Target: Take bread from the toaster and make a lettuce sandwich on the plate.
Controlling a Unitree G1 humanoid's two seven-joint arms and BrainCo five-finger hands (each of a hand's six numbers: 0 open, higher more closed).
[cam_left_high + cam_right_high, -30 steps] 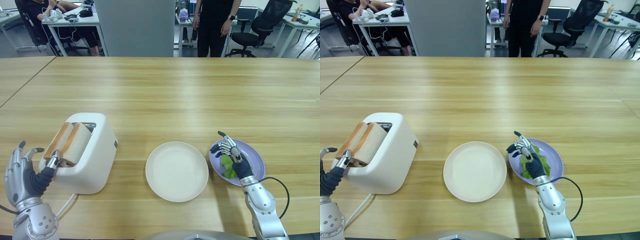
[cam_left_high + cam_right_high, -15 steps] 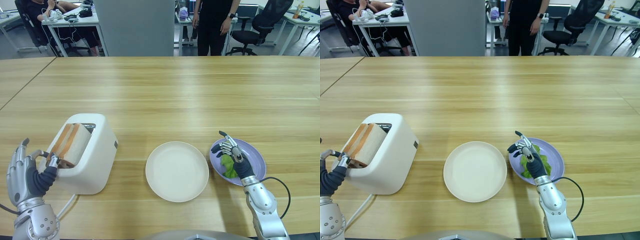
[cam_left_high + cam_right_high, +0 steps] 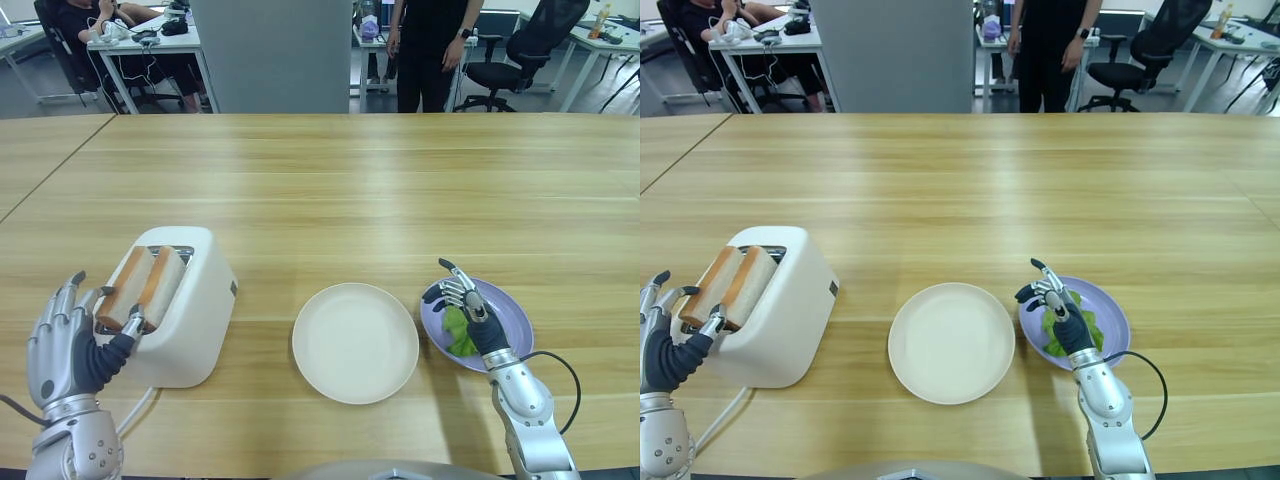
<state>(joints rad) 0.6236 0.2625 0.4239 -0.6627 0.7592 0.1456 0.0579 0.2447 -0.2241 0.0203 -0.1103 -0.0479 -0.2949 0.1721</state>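
Left eye view: the white toaster (image 3: 190,300) stands on the tabletop (image 3: 330,190) on the robot's left. Two slices of bread (image 3: 148,288) stick up out of its slot. The left robot hand (image 3: 68,342) is right beside them. Its fingers point up and apart, and the thumb tip touches the near end of one slice and the index fingertip the side of the left slice. It has no real hold on the bread.

The white plate (image 3: 355,342) sits in the middle with nothing on it. Just to its right is a purple plate (image 3: 512,318) with the lettuce (image 3: 458,335). The right robot hand (image 3: 465,303) hangs over the lettuce, fingers loose and spread, holding nothing.

I think the job is at its first step: getting the bread out. Next, the left robot hand needs to close on one slice, pull it straight up, and carry it to the white plate.
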